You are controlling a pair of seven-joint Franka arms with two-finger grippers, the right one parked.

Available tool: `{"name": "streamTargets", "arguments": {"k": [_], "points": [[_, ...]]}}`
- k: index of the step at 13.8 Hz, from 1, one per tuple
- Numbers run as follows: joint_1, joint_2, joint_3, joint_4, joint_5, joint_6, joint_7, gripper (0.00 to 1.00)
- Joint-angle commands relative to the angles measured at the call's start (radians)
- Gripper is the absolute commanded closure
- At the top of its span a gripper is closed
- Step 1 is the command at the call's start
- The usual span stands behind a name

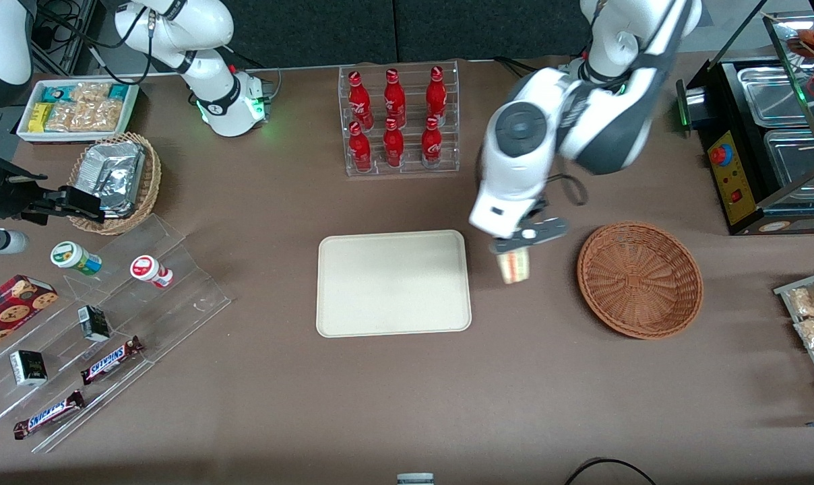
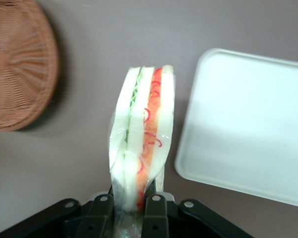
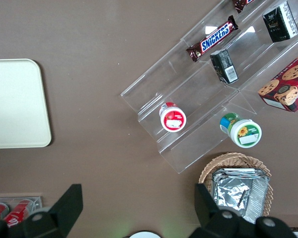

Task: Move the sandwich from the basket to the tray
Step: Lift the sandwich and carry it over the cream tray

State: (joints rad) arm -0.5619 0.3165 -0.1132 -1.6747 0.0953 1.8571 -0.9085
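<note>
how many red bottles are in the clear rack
6: three nearer the front camera, three farther. The hand holds the sandwich.

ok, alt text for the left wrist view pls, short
The gripper is shut on a wrapped sandwich, held above bare brown table between the basket and the tray. The sandwich's red, orange and green filling faces the camera; both basket and tray look empty.
</note>
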Motion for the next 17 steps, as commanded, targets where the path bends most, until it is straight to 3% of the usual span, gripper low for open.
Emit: {"name": "streamTargets", "arguments": {"k": [1,4,11,17], "points": [[-0.096,0.149,0.015,0.116,0.012,0.04,-0.007,0.79],[-0.116,0.246,0.007,0.209,-0.008,0.054,0.009,0.79],[-0.127,0.366,-0.02,0.242,-0.011,0.284,-0.009,0.79],[-0.147,0.423,-0.028,0.262,0.001,0.289,-0.021,0.79]]}}
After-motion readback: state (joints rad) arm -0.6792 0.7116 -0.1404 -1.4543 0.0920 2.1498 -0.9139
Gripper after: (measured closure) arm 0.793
